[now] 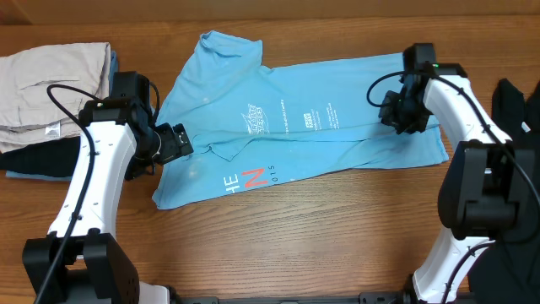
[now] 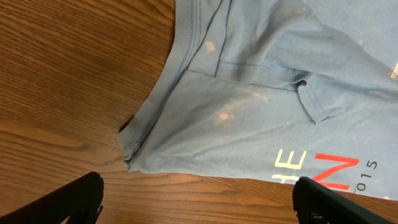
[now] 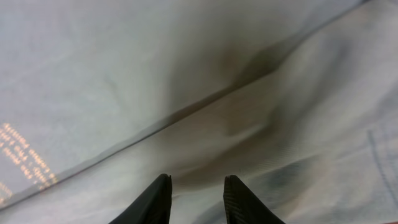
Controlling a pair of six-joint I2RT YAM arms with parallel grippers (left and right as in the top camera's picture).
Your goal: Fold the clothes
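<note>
The light blue T-shirt (image 1: 295, 127) lies spread on the wooden table, with white lettering and a red letter near its front edge. Its collar end points left and its upper left part is folded over. My left gripper (image 1: 175, 142) sits at the shirt's left edge. In the left wrist view its fingers (image 2: 199, 199) are wide open over bare wood, just short of the collar (image 2: 180, 56). My right gripper (image 1: 396, 114) is down on the shirt's right part. In the right wrist view its fingers (image 3: 198, 186) are close together, pinching the cloth (image 3: 186, 81).
A beige folded garment (image 1: 51, 89) lies on a dark one at the far left. A black garment (image 1: 519, 110) lies at the right edge. Bare wood runs along the table's front (image 1: 295, 245).
</note>
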